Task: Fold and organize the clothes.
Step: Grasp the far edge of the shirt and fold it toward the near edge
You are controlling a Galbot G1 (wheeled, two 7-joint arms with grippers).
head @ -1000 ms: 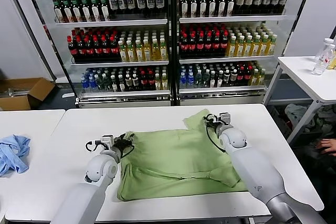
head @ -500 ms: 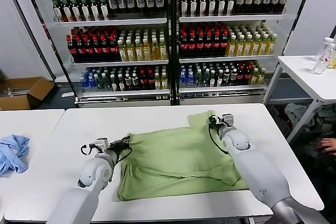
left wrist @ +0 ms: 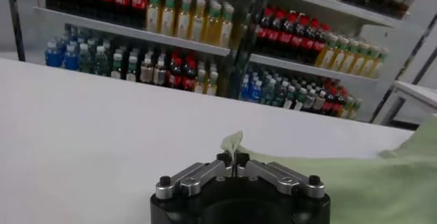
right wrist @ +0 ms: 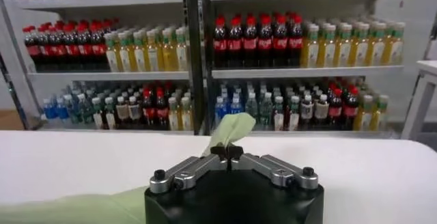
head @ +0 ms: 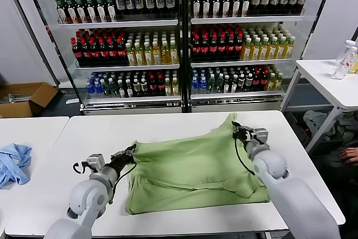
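Observation:
The light green polo shirt (head: 190, 169) lies spread on the white table (head: 168, 124), with folds along its near edge. My left gripper (head: 130, 150) is shut on the shirt's left far corner; the pinched fabric (left wrist: 231, 142) shows between its fingertips in the left wrist view. My right gripper (head: 236, 126) is shut on the shirt's right far corner and holds it raised off the table; the fabric tip (right wrist: 232, 128) sticks up from its fingertips in the right wrist view. Collar, placket and mark are hidden.
A light blue garment (head: 14, 162) lies on the neighbouring table at the left. Drink-bottle coolers (head: 179, 37) stand behind the table. A small table with a water bottle (head: 343, 61) is at the right. A cardboard box (head: 25, 98) sits on the floor.
Both grippers have moved apart, the left one leftward and nearer, the right one rightward, stretching the shirt's far edge wider. The right corner now stands up higher.

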